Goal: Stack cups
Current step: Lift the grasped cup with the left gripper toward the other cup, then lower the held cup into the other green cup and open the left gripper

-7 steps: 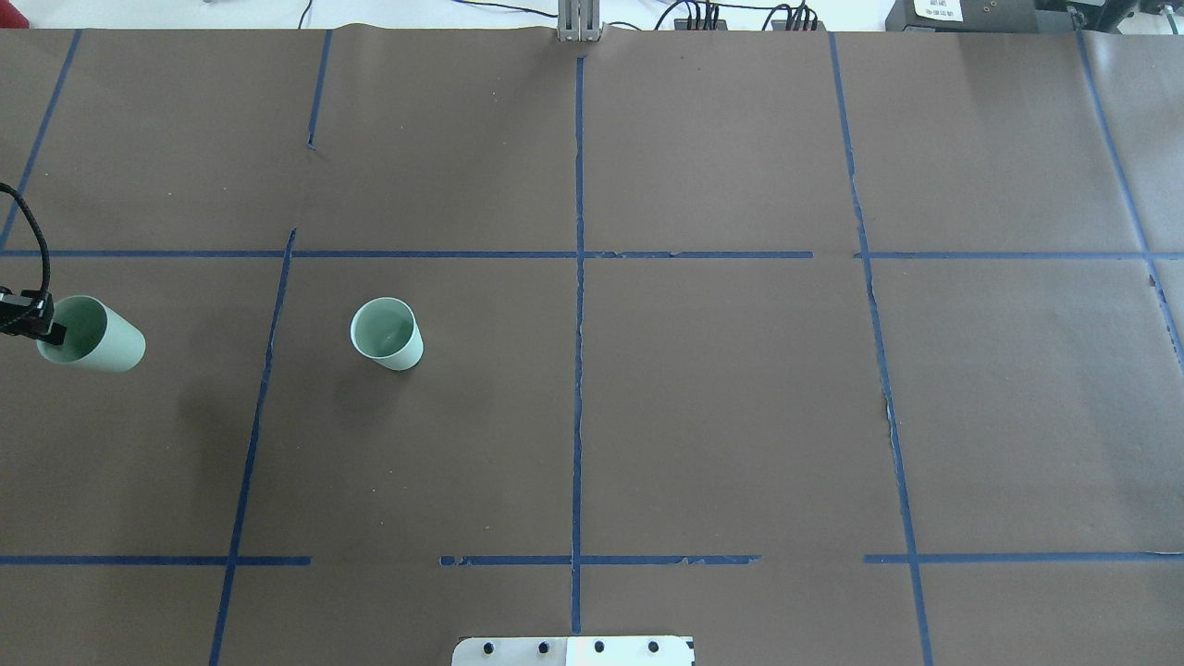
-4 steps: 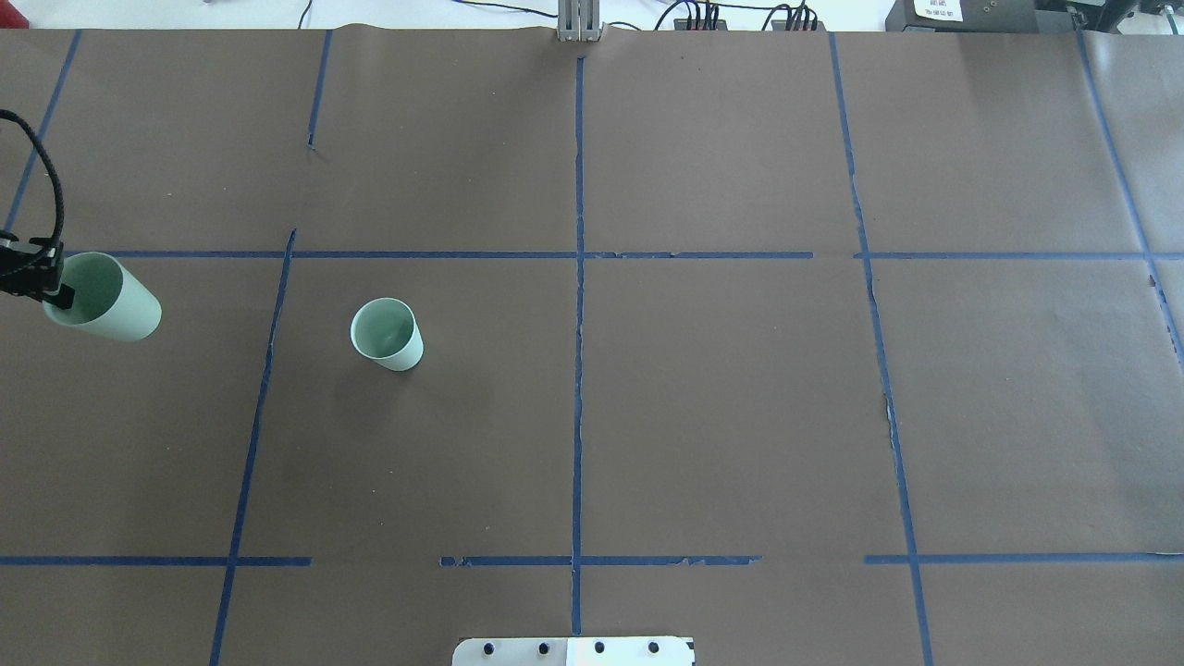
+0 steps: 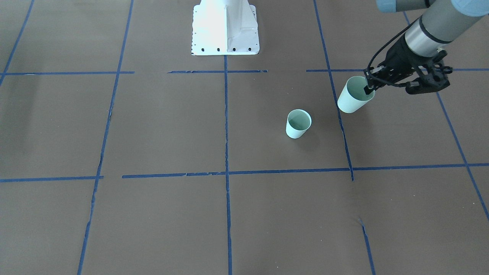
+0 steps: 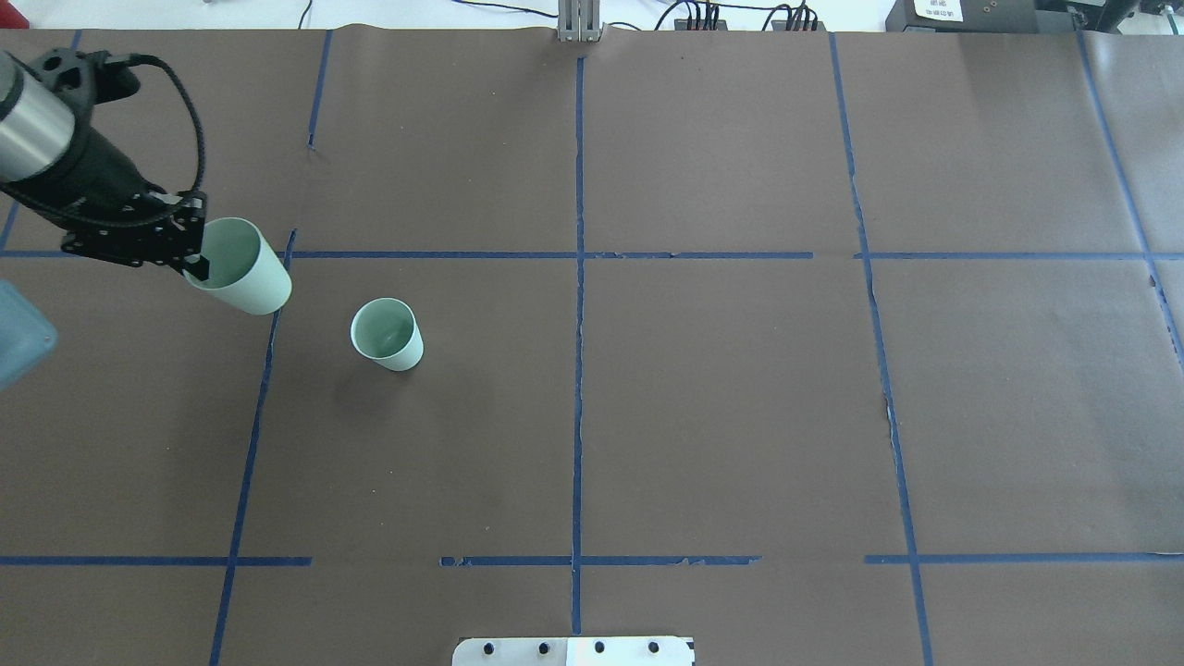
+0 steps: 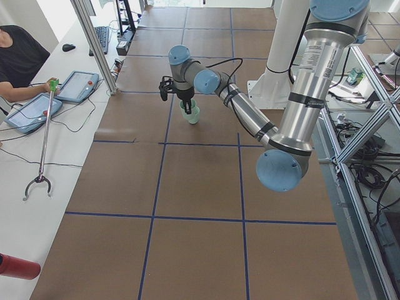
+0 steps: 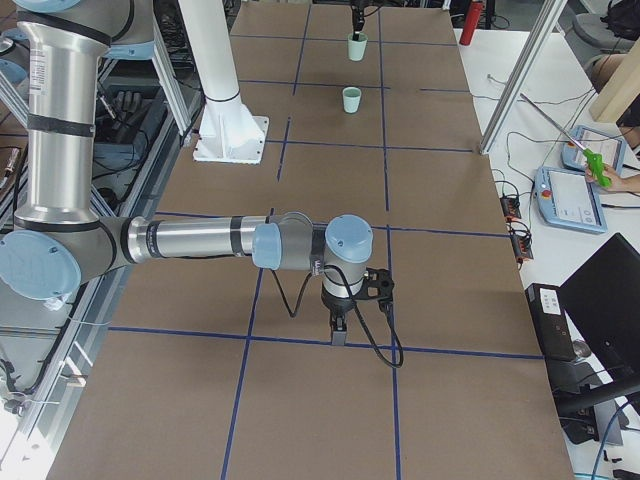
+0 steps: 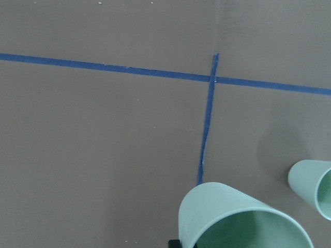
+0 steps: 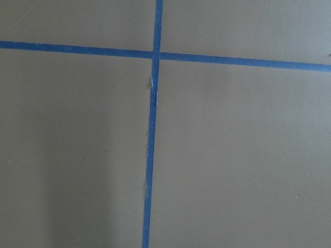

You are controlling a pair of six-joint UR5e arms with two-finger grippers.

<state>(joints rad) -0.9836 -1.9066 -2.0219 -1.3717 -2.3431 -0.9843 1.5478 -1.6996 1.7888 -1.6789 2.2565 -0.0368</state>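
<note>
Two mint-green cups face you: the held cup [image 4: 242, 268] hangs tilted above the table [image 4: 740, 416], the left gripper [image 4: 198, 266] pinching its rim, near the upright standing cup [image 4: 387, 334] but apart. The left wrist view crops both. The right gripper [image 6: 339, 328] is empty but shows only from the side, so you cannot tell whether it is open or closed.

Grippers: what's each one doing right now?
Left gripper: closed on the rim of the tilted mint-green cup.
Right gripper: empty; cannot tell whether open or closed, visible only in the right side view.
</note>
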